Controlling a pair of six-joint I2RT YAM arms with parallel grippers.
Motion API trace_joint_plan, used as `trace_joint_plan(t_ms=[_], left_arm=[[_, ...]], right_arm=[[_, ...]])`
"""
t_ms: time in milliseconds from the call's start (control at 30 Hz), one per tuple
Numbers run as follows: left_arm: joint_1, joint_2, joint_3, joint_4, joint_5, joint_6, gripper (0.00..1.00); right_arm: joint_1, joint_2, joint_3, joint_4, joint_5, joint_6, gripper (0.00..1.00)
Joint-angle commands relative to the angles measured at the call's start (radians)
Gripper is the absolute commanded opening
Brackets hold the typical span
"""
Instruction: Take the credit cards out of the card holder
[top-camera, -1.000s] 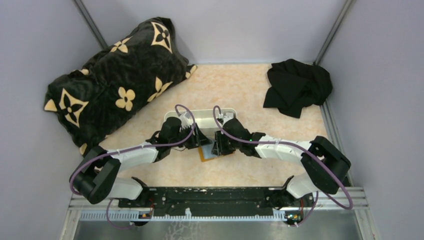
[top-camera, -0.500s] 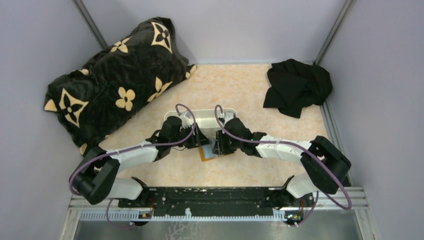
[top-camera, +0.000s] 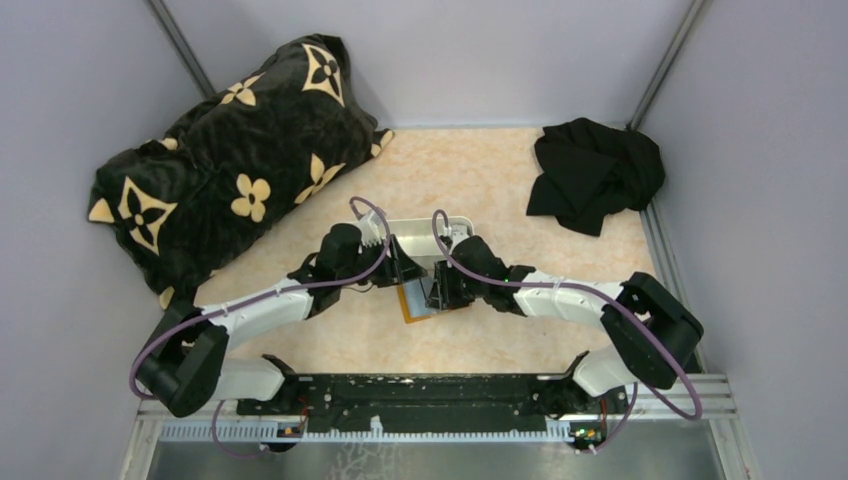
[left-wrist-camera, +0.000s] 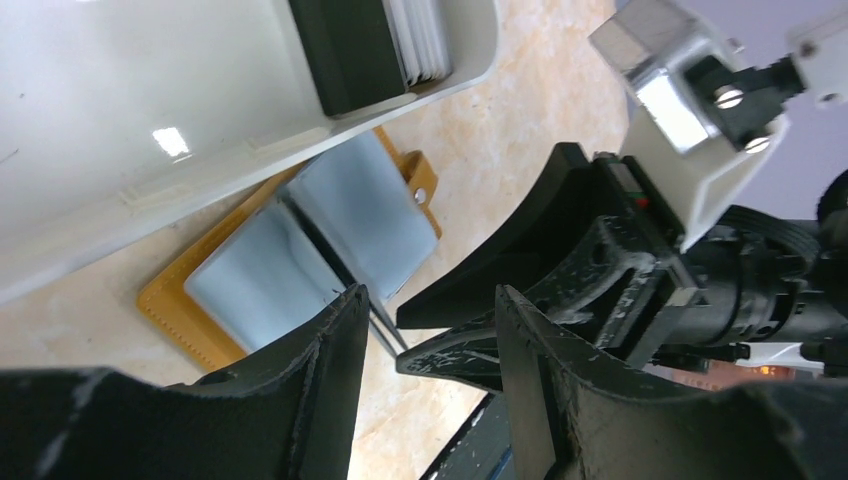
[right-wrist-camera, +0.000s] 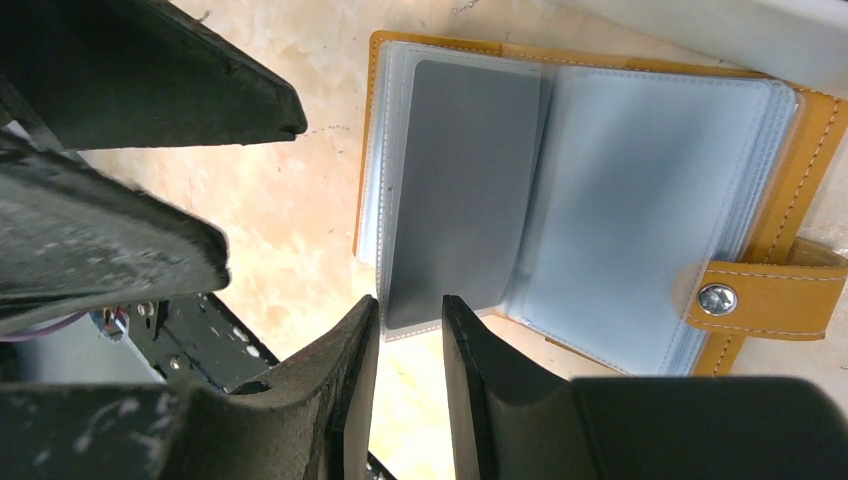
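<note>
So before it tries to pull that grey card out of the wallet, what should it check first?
1. Card holder lying open, strap unsnapped: ok.
2. Grey card showing in its sleeve: ok.
3. Right tool open only a little, at the card's short edge: ok.
4. Card edge actually inside the right tool's gap: cannot tell.
5. Left tool pinning the holder down: not ok, it hangs open and seems clear of it.
6. White tray beside the holder, with bare room for another card: ok.
</note>
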Motion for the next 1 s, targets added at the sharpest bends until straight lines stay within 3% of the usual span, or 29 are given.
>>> trace_joint_plan(t_ms=[0,967], left_arm=[[-0.011,-0.029,0.042,-0.005,0.014,0.012,0.56],[-0.035,0.064,0.029,0.042,0.005,-0.003,0.56]], right_arm=[[-0.014,-0.029,-0.013,0.021,0.025,-0.008,0.30],[-0.022,-0.053,-0.022,0.016,0.021,-0.009,0.30]])
